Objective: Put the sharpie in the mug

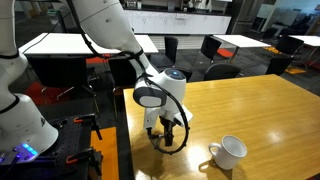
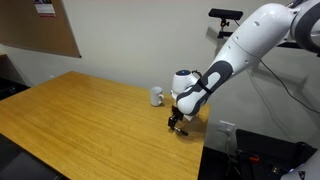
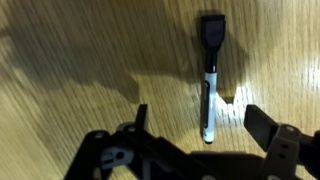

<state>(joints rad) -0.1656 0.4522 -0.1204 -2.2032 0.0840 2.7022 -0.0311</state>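
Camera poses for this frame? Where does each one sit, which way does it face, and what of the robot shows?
Exterior view: close to the robot, facing over the table toward office desks; arm and claw at centre, mug nearer the camera.
Exterior view: across the table, facing a wall; arm enters from the upper right, claw low, mug beyond.
Wrist view: looks down at the sharpie; open claw at the bottom.
Shared: both exterior views show claw, mug and table.
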